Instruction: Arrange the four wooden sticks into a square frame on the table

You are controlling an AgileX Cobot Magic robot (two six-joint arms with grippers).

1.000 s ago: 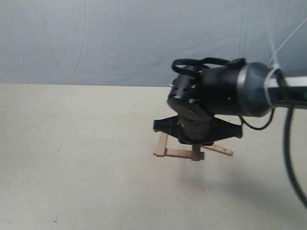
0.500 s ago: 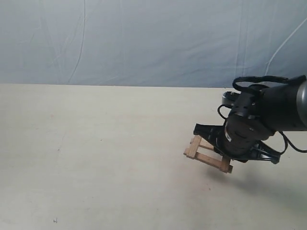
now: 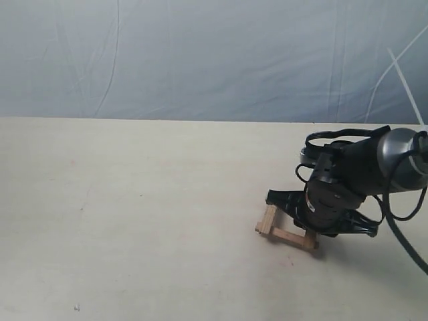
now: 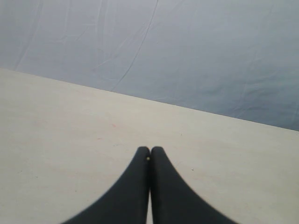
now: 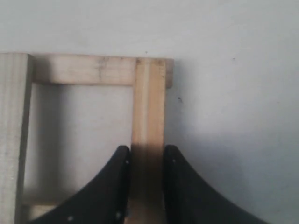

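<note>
The wooden sticks form a small square frame [image 3: 286, 229] low on the pale table [image 3: 134, 221], right of the middle. My right gripper [image 3: 322, 217] bends down over the frame's right side and hides that part. In the right wrist view my right gripper [image 5: 147, 151] is shut on one stick [image 5: 149, 107], a finger on either side. This stick crosses a second stick [image 5: 84, 70] at its far end; a third stick [image 5: 13, 140] runs parallel to it. My left gripper [image 4: 150, 150] is shut on nothing above bare table, and the exterior view does not show it.
A blue-grey sheet [image 3: 200, 53] hangs behind the table's far edge. The right arm's black cable [image 3: 401, 234] loops down toward the frame's right. Bare table stretches left of the frame and in front of it.
My right arm swung to the right, carrying the frame with it. The frame then tilted and came down lower to the table. The gripper stayed shut on its stick.
</note>
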